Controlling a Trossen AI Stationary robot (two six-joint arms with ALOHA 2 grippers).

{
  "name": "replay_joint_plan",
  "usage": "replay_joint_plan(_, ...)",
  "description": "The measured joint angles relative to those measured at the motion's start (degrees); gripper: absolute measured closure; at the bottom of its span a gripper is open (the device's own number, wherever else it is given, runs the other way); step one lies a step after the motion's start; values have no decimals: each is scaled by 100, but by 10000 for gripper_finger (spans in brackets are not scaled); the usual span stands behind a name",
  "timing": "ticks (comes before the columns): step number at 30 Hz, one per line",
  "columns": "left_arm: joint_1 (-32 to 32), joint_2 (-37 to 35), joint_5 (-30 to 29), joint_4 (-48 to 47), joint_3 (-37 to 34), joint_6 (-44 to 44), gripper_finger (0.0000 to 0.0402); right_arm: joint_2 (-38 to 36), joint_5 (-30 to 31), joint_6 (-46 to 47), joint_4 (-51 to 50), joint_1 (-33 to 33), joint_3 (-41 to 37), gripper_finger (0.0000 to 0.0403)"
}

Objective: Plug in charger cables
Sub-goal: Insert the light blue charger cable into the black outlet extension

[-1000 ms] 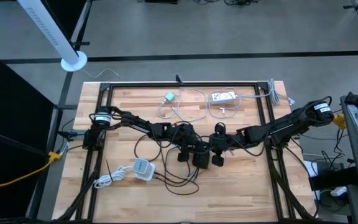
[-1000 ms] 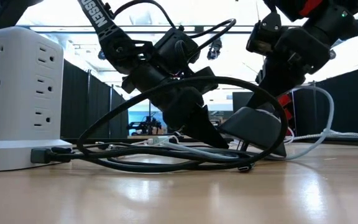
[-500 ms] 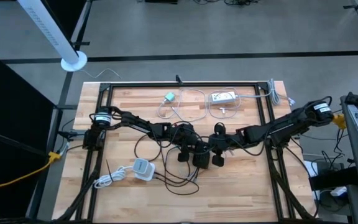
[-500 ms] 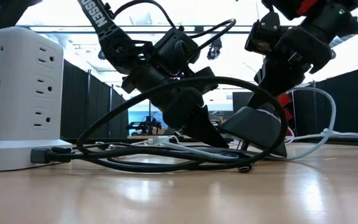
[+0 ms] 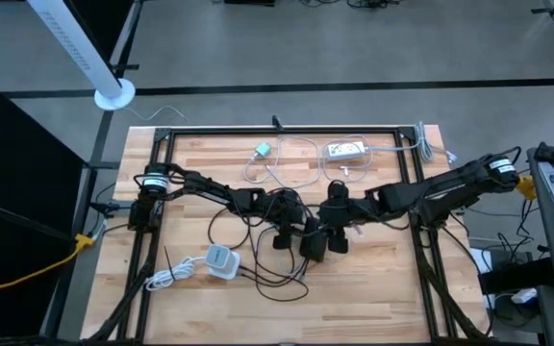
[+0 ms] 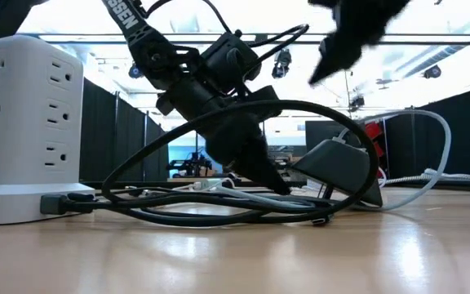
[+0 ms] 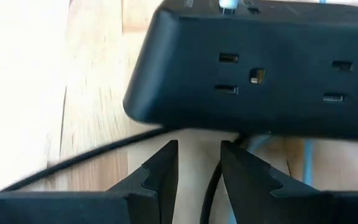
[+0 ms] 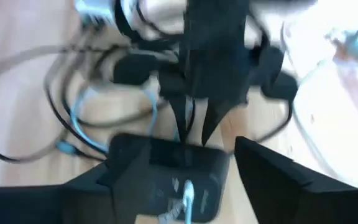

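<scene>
A black outlet block [image 5: 312,246] [image 7: 260,68] lies mid-table with a thin pale cable plugged into its top [image 8: 185,199]. My left gripper [image 7: 197,155] [image 5: 298,231] points down beside the block's outlet face. Its fingers are slightly open with bare table and a black cable [image 7: 211,193] showing in the gap. My right gripper [image 8: 191,168] [image 6: 349,33] hangs above the block, open wide, touching nothing. The long black charger cable [image 6: 317,106] loops over the block. White charger cables [image 5: 291,163] lie coiled toward the far edge.
A white outlet tower [image 6: 23,122] [image 5: 221,261] stands near the front left with a coiled white cord. A white power strip [image 5: 346,149] lies at the far edge. A thick white cable [image 6: 439,155] arcs at the right, and black cable loops [image 5: 258,274] spread around the block.
My right gripper has gone up from the outlet block, where it stood low against the block's top, and now hangs clear above it. The block and the plugged cable have shifted slightly.
</scene>
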Motion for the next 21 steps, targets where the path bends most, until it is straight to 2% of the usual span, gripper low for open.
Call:
replay_joint_plan(3,0,-146,-51,-471,0,-20,299,-6,2,-89,-151,121,362,167)
replay_joint_plan(7,-2,-517,-207,-1379,0,55,299,201,-50,-133,-34,380,573,157)
replay_joint_plan(11,0,-982,-368,-2290,0,230,299,690,-548,163,-33,640,594,161)
replay_joint_plan(14,0,-1451,-393,-2828,0,364,299,1150,-909,562,-49,787,685,170)
replay_joint_plan(17,-2,-1940,-392,-3240,0,355,299,1577,-1021,689,-39,909,935,186)
replay_joint_plan(21,-2,-2602,-387,-3665,2,138,299,2093,-1023,727,-38,1037,1458,233)
